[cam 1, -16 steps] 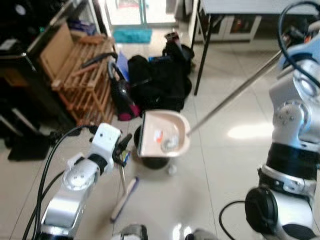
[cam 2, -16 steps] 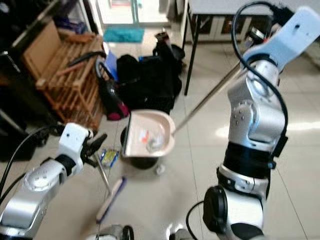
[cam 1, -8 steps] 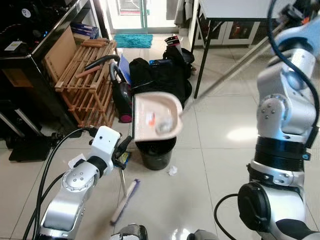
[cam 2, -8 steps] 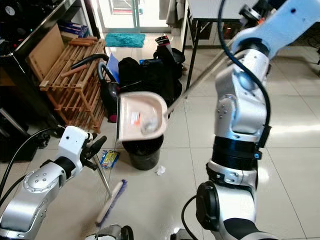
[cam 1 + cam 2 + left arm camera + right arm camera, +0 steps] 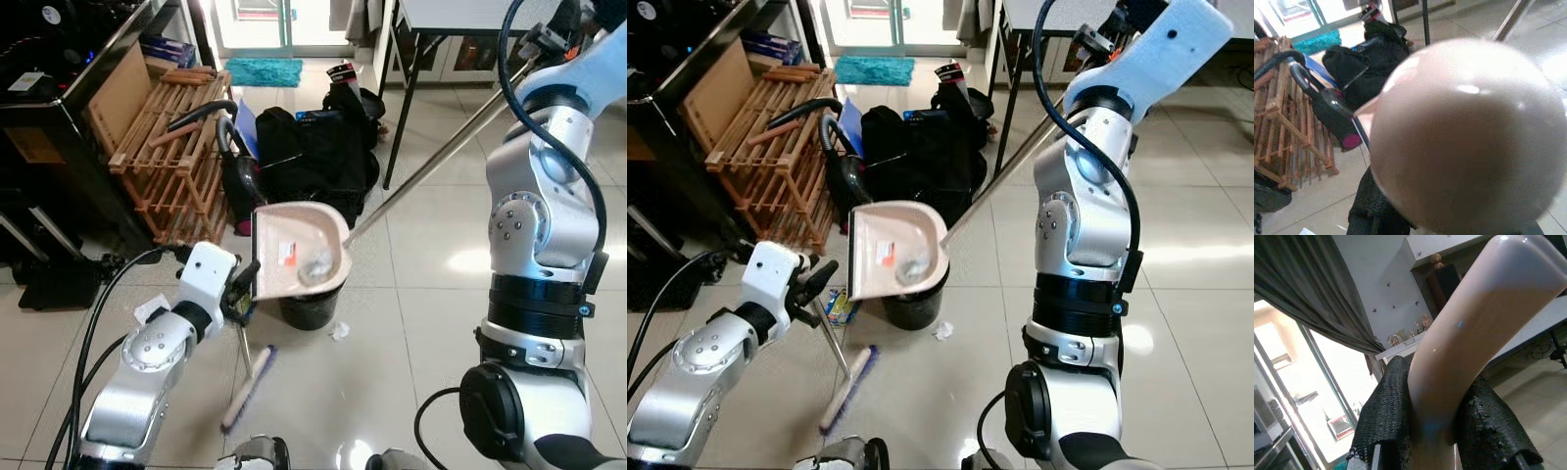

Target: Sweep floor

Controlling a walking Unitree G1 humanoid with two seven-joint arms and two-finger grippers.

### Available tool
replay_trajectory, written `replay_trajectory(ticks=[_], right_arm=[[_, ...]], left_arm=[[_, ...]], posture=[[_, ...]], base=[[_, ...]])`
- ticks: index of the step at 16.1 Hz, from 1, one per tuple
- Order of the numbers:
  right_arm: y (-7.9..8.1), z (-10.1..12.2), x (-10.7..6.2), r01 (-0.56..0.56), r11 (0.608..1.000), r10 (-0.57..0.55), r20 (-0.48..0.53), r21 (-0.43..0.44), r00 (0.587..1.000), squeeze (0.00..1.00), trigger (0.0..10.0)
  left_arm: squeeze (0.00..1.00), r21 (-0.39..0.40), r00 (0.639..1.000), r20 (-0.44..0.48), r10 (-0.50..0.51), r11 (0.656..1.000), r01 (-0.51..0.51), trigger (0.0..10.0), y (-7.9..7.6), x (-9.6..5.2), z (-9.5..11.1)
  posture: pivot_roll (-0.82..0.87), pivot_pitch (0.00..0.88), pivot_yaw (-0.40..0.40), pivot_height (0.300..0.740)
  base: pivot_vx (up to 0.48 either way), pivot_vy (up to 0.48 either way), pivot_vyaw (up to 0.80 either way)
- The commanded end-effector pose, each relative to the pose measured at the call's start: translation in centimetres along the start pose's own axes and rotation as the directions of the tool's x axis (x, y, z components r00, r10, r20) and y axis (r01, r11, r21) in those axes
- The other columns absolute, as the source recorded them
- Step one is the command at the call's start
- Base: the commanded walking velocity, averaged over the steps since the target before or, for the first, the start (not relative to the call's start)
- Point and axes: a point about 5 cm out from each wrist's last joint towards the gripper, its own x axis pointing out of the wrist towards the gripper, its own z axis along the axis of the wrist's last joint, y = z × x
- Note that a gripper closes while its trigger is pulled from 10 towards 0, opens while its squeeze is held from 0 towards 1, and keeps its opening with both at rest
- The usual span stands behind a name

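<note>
Step in hand, by judgement: emptying of sweepings into bin.

- Dustpan (image 5: 297,262): beige, long metal handle (image 5: 431,171); held aloft, tilted, directly over black bin (image 5: 312,308); scraps of litter and a clear wrapper lying in the pan.
- Right gripper (image 5: 1440,431): high up at far end of handle; black fingers (image 5: 1386,416) clamped around curved beige grip.
- Left gripper (image 5: 813,294): well above floor, fingers closed on thin shaft of broom; broom head (image 5: 247,388) resting on tile just beside bin. Rounded beige knob of the broom close before the lens in the left wrist view.
- Next move, by judgement: steeper tilt of pan, mouth kept inside bin rim, so litter slides in and not past.
- Crumpled scrap (image 5: 339,332): on floor beside bin, not yet collected.
- Small packet (image 5: 836,305): on tile near bin.
- Surroundings: wooden rack (image 5: 171,157), vacuum cleaner (image 5: 240,181), black bags (image 5: 313,157) close behind bin; table leg (image 5: 394,108) beyond; little room for handle swing.
</note>
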Motion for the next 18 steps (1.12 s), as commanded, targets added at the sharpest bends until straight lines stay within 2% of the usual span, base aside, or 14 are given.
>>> replay_trajectory(ticks=[1, 5, 9, 14, 18], right_arm=[[0.1, 1.9, 0.2, -0.006, 1.0, 0.005, 0.065, 0.028, 0.998, 0.0, 10.0], [0.0, 2.1, 0.3, -0.001, 1.0, 0.0, 0.055, 0.018, 0.998, 0.0, 10.0], [-0.1, 2.6, 0.5, 0.014, 0.999, -0.017, 0.055, 0.045, 0.998, 0.0, 10.0], [-0.3, 3.1, 0.9, 0.021, 0.999, -0.024, 0.073, 0.049, 0.997, 0.0, 10.0], [-0.4, 3.6, 1.1, 0.028, 0.998, -0.032, 0.086, 0.049, 0.996, 0.0, 10.0]], left_arm=[[0.0, 0.024, 0.999, 0.05, 0.01, 1.0, -0.011, 10.0, 0.5, 0.0, 1.1], [0.0, 0.025, 0.999, 0.041, -0.001, 1.0, 0.0, 10.0, 0.6, -0.5, 1.1], [0.0, 0.021, 1.0, 0.017, -0.008, 1.0, 0.008, 10.0, 0.4, -1.5, 0.7], [0.0, 0.024, 1.0, 0.011, -0.013, 1.0, 0.013, 10.0, 0.6, -1.5, 0.8], [0.0, 0.015, 1.0, 0.009, -0.029, 0.999, 0.029, 10.0, 0.2, -1.4, 0.7]], posture=[[-0.01, 0.102, 0.032, 0.74], [0.0, 0.144, 0.035, 0.74], [0.0, 0.169, 0.034, 0.74], [0.01, 0.175, 0.037, 0.74], [0.0, 0.172, 0.041, 0.74]], base=[[0.356, 0.0, 0.0], [0.366, 0.0, 0.7], [0.368, 0.0, 0.0], [0.368, 0.0, 0.0], [0.0, 0.0, 0.0]])
